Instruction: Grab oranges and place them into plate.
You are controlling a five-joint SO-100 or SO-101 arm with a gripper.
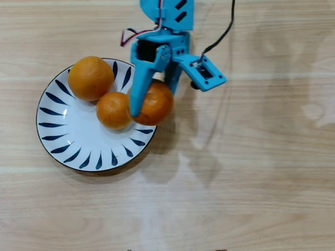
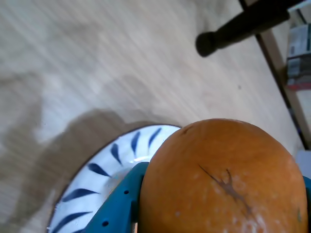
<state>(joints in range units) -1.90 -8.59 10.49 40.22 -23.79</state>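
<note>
The white plate [image 1: 63,136] with dark blue strokes lies left of centre on the wooden table in the overhead view. Two oranges rest on it: a larger one [image 1: 90,78] at the upper rim and a smaller one [image 1: 112,111] near the middle. My blue gripper [image 1: 152,102] is shut on a third orange [image 1: 159,104] over the plate's right rim, held in the air higher than the middle orange. In the wrist view this held orange [image 2: 223,179] fills the lower right, a blue finger [image 2: 119,204] sits against its left side, and the plate [image 2: 97,189] shows beneath.
The arm's blue body [image 1: 167,21] and a black cable [image 1: 222,34] reach in from the top edge. Bare wooden tabletop [image 1: 251,172] spreads right of and below the plate. A dark furniture leg [image 2: 233,29] shows in the wrist view's upper right.
</note>
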